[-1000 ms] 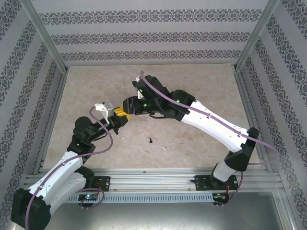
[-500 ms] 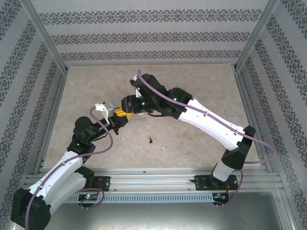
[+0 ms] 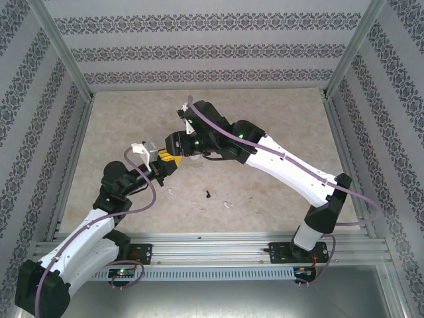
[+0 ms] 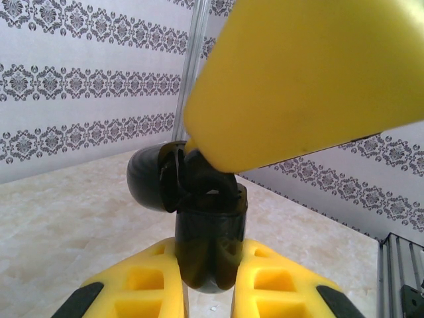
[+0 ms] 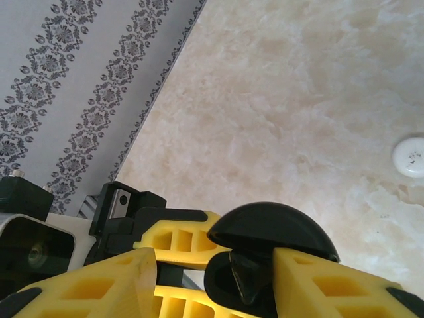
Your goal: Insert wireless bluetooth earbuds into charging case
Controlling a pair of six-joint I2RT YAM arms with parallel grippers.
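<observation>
My left gripper (image 4: 209,281) is shut on the lower half of a black charging case (image 4: 209,232) and holds it upright above the table, its lid (image 4: 149,175) hinged open. In the right wrist view a black earbud (image 5: 248,281) sits in the case's well under the lid (image 5: 268,228). My right gripper (image 5: 212,265) stands open around the case's top, one finger (image 5: 331,285) against it and the other (image 5: 93,285) apart from it. In the top view both grippers (image 3: 165,165) (image 3: 175,152) meet left of the middle. Another black earbud (image 3: 208,195) and two white earbuds (image 3: 169,192) (image 3: 227,204) lie on the table.
A round white case (image 5: 411,156) lies on the marble table (image 3: 278,119) beyond the grippers. Patterned walls and metal posts (image 3: 63,50) enclose the table on three sides. A rail (image 3: 218,248) runs along the near edge.
My right gripper's jaws have spread a little and the right arm has edged slightly left. The left arm and the case have stayed still.
</observation>
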